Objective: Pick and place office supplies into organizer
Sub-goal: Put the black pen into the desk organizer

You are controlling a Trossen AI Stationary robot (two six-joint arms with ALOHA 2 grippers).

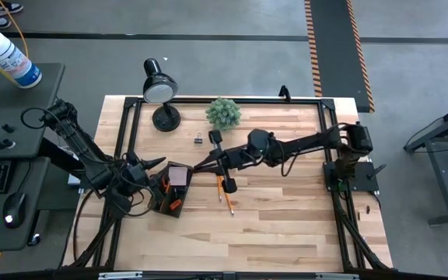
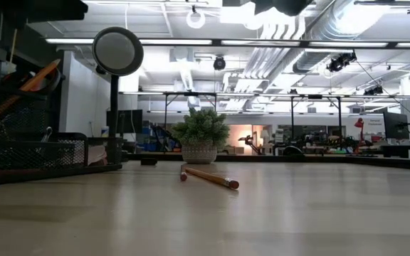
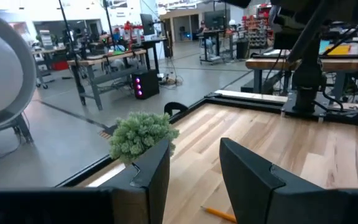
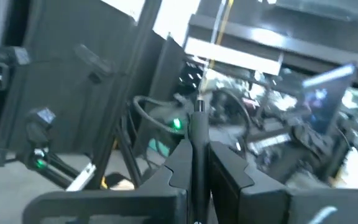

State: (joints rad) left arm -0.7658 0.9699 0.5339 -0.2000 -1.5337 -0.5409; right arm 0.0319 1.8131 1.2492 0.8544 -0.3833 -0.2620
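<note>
Light wood-plank table (image 1: 286, 225) in an open workshop. The black mesh desk organizer (image 1: 169, 189) sits at the left side of the table, with red-handled scissors and pencils already sticking out of it.

Right gripper (image 1: 195, 166) reaches across from the right side and hovers well above the organizer's right edge. Its fingers are clamped on a thin dark pen (image 4: 198, 155), held upright between the pads in the right wrist view.

Left gripper (image 1: 160, 162) is next to the organizer, fingers (image 3: 151, 180) spread apart with nothing between them. Looks like it's moving into place to take the pen.

Remaining on the table:
- two thin yellow-orange pencils (image 1: 225, 194), near the middle
- a small black binder clip (image 1: 198, 139), near the plant

A green spiky potted plant (image 1: 223, 113) and a black round-head desk lamp (image 1: 160, 85) stand along the back edge and aren't part of the job.

Step in hand, my read: dropping the pen into a tall compartment.
- Keep the pen vertical.
- Centre it between the left gripper's fingers, clear of the scissors handles.
- Wait until the left gripper has hold of it before releasing, otherwise it could fall.
- Watch clearance to the left gripper, the two are close.
</note>
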